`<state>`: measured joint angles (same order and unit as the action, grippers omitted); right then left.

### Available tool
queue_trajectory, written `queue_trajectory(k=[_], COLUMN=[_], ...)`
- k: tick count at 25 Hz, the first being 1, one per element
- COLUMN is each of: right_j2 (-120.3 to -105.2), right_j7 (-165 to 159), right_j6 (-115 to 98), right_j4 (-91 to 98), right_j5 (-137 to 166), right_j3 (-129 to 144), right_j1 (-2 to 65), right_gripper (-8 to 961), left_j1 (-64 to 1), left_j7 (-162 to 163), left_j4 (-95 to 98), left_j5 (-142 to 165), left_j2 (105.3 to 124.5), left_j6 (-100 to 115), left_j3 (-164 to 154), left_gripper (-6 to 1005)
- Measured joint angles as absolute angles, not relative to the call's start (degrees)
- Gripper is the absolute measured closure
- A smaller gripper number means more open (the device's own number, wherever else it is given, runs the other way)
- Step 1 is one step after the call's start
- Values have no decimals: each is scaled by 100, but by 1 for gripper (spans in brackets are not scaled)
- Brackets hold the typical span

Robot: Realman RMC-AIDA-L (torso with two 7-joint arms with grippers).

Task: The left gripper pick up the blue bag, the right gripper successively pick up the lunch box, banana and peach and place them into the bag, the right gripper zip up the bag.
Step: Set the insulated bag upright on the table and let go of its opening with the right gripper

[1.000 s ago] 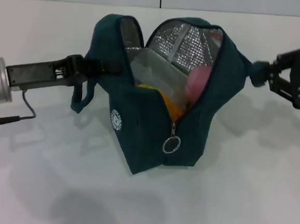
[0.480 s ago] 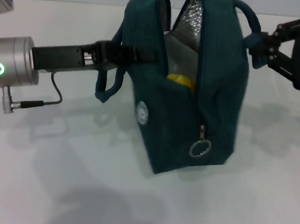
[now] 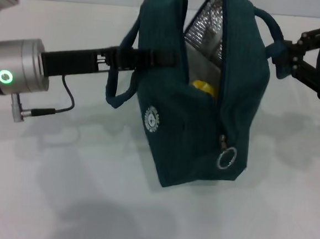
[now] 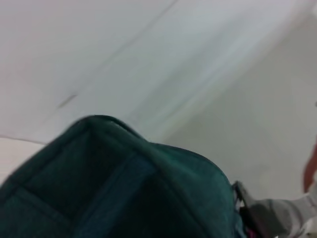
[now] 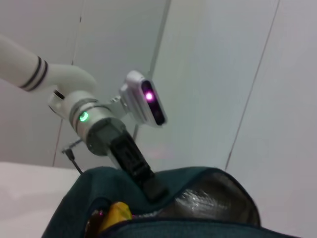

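Note:
The blue bag (image 3: 203, 128) hangs upright above the white table, held between both arms. My left gripper (image 3: 160, 57) is shut on its left handle side, and my right gripper (image 3: 277, 52) is shut on the right handle loop (image 3: 266, 21). The top is unzipped, showing silver lining (image 3: 206, 23) and a bit of yellow banana (image 3: 205, 88). The ring zip pull (image 3: 226, 158) dangles low on the front. The peach is hidden, and I cannot make out the lunch box. In the right wrist view the banana (image 5: 115, 214) peeks from the bag (image 5: 163, 208) under the left gripper (image 5: 151, 186).
The white table (image 3: 60, 189) lies under the bag, with the bag's shadow on it. The left arm's silver joint (image 3: 14, 66) and its cable (image 3: 61, 103) are at the left. The lower left of the left wrist view is filled by bag fabric (image 4: 124, 188).
The bag has been lifted off the table and drawn taller and narrower, shifting slightly right. Its mouth has narrowed, so the peach no longer shows.

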<state>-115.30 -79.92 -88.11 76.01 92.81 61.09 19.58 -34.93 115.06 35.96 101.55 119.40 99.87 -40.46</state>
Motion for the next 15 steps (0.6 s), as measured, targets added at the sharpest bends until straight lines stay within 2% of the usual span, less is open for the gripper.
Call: queue_trajectory(k=[15], right_j2=[-11532], right_j7=[-8021], right_j6=[-8670], right_j4=[7116], right_j5=[9916], right_j3=[6292], right_j1=[2201], right_gripper=[875], left_j1=[-3224], left_j7=[10617], left_j4=[2894], left_j5=[10286], left_j2=[11955], left_j6=[9479], left_j3=[-4069], left_gripper=[963])
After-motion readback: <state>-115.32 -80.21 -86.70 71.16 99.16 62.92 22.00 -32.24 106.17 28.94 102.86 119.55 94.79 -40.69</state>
